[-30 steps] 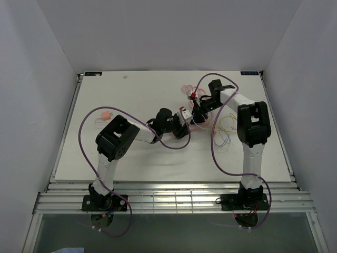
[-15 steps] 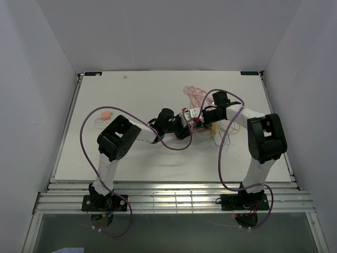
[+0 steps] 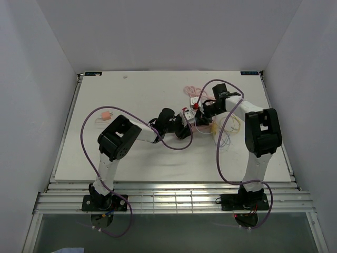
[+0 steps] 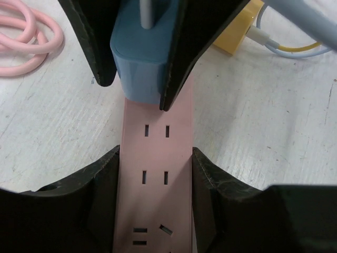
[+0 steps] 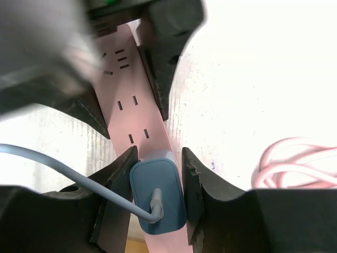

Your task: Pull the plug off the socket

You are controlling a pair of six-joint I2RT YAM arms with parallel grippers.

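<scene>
Your left gripper [image 4: 155, 171] clamps the pink socket [image 4: 155, 142] at 6 o'clock. At 12 o'clock, your right gripper [image 4: 136, 92] grips its blue plug [image 4: 134, 71].

White-and-black arms [image 3: 120, 141] carry looping purple cables [image 3: 80, 138].

From overhead I saw the white table [image 3: 131, 153] lying between pale walls [image 3: 31, 79], with a small pink-and-orange piece [image 3: 107, 114] alone toward its left side. Right of centre lay a loose tangle of thin yellow wires [image 3: 229, 126]. At the upper right of my left wrist view, a yellow block [image 4: 237, 38] rested on the tabletop, a yellow cable [image 4: 299, 49] running from it.
</scene>
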